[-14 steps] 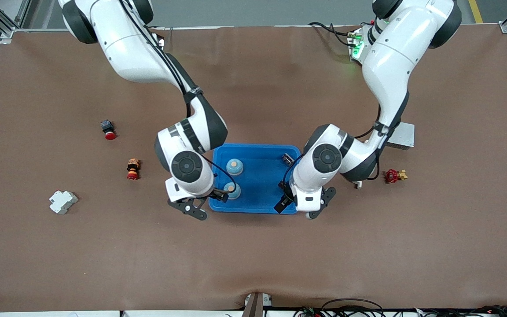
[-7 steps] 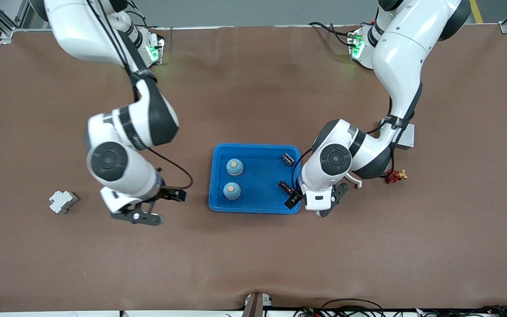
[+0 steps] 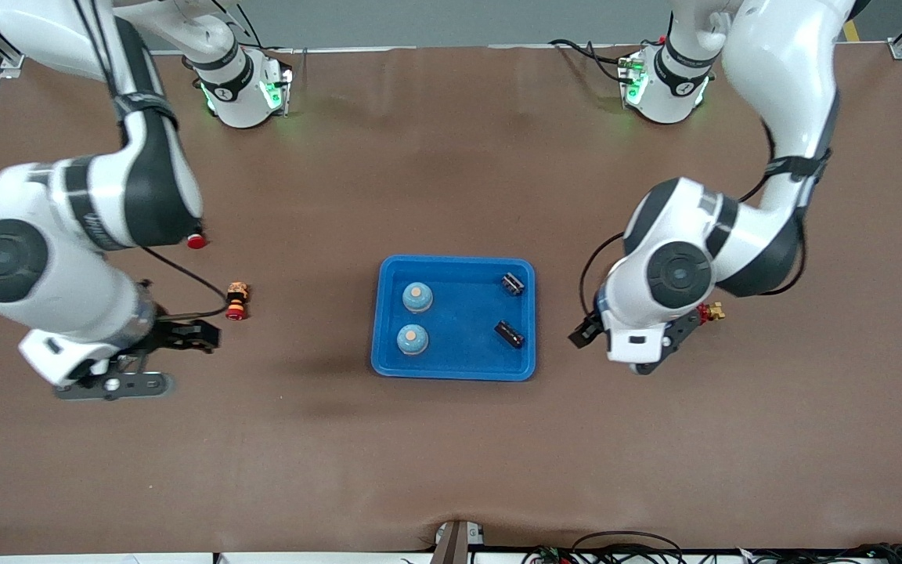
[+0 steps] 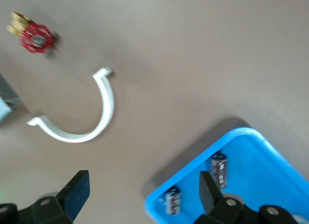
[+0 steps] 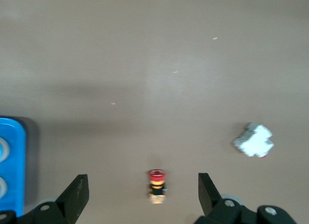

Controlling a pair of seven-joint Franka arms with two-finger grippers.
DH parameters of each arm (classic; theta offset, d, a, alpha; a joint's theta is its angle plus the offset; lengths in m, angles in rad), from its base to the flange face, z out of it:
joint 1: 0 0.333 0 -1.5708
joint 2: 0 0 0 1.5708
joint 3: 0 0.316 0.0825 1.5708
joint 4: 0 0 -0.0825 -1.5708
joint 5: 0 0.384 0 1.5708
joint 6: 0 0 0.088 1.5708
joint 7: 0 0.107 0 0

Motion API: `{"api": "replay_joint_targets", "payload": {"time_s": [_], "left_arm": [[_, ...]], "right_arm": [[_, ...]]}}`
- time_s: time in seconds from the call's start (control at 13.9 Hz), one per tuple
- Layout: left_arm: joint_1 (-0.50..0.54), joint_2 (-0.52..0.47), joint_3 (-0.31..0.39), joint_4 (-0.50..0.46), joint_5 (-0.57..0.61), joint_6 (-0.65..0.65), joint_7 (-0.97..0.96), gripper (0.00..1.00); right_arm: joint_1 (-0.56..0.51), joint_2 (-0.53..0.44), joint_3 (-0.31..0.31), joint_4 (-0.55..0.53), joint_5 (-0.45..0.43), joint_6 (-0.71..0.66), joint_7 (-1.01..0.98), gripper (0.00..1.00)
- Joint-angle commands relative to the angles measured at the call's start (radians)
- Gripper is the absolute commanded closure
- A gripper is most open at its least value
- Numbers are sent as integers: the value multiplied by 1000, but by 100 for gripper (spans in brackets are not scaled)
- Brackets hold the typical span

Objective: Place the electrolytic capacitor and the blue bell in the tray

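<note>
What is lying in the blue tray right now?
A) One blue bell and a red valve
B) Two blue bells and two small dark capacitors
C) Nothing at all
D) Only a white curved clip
B: the tray holds two blue bells toward the right arm's end and two dark capacitors toward the left arm's end.

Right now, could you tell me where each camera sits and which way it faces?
Front view: high across the table, facing both arms; tray central.
Left wrist view: on the left arm, looking down past the open left tool at tray corner, white clip.
Right wrist view: looking down past the open right tool at red button.
All share the tray.
</note>
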Motion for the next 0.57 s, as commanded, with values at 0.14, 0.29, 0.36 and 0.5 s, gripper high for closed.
{"api": "replay_joint_targets", "payload": {"time_s": [0.14,0.29,0.36,0.5], "left_arm": [[159,-212,-1,-172,-53,-87,317,0],[238,-278,-1,-240,-55,-87,451,0],[275,-310,-1,-272,-55,-89,534,0],[369,-381,-1,-335,-55,-91,718,0]], "right_arm": [[-130,-92,23,-50,-3,-47,-123,0],[-169,-130,25,-67,6,-51,-163,0],[-184,-156,25,-83,18,-59,-167,0],[-213,-208,25,-137,54,-76,-182,0]]}}
